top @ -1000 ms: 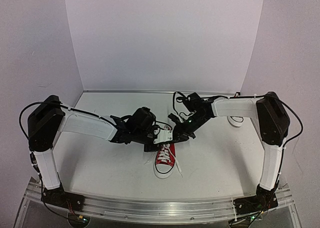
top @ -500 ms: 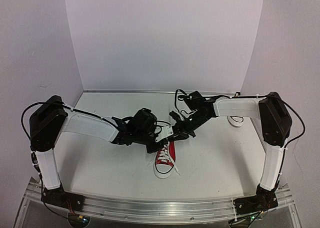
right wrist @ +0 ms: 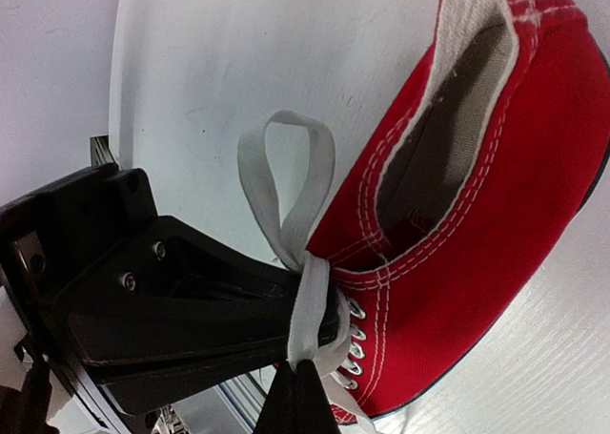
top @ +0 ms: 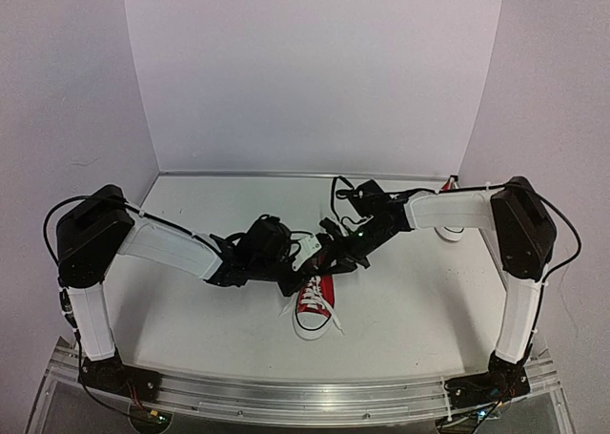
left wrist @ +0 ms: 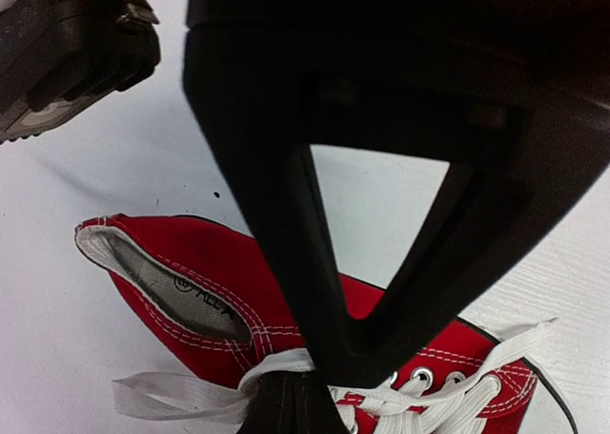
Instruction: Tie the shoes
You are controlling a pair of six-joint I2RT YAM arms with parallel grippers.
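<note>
Two robot arms work one knot. The left gripper (left wrist: pixel 291 391), jaws pressed together, pinches a white lace (left wrist: pixel 172 398) just above the top eyelets of a red shoe (left wrist: pixel 212 255). The right gripper (right wrist: pixel 297 396), likewise clamped tight, holds the lace where a single loop (right wrist: pixel 252 181) stands up beside the shoe's opening. The shoe lies flat on the white bench (top: pixel 191 310) between the arms, toe towards their bases. One loop appears formed, but no finished bow shows and lace ends trail loose by the toe, so the tying looks about midway. A second shoe stands at the back right, partly behind the right arm.
</note>
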